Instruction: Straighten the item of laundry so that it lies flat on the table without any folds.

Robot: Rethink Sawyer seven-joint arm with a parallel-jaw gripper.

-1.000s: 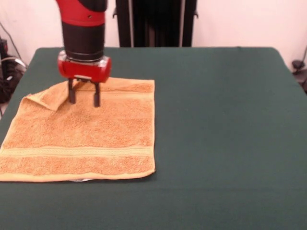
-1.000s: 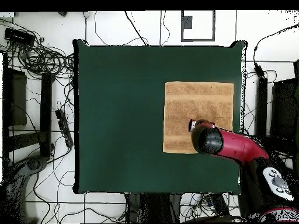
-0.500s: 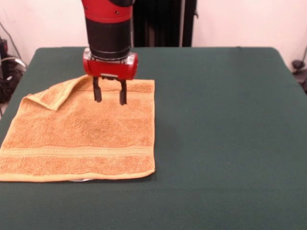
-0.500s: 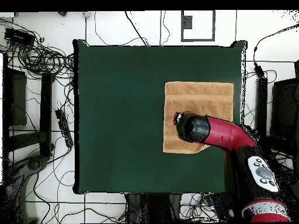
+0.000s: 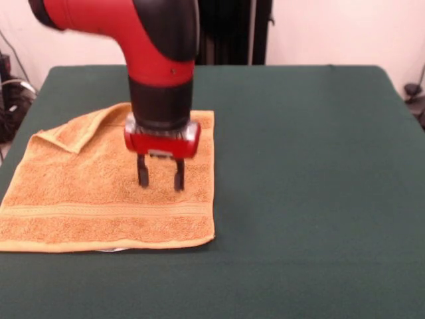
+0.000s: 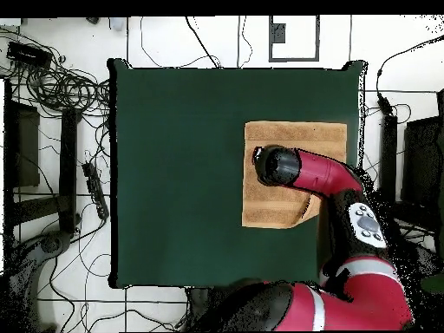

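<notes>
Claw (image 5: 160, 180) spread, empty, over towel (image 5: 80, 199) at frame left on surface (image 5: 312, 166); towel's upper-left corner folded over.

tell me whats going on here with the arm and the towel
A red robot arm holds its gripper open, fingers pointing down over the orange towel, gripping nothing. The towel lies mostly flat on the green table, but one far corner is folded over, so it isn't straightened yet.

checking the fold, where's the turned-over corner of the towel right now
In the front view the folded corner sits at the towel's far left, left of the gripper, whose open fingers hang over the towel's right half, on the green table.
</notes>
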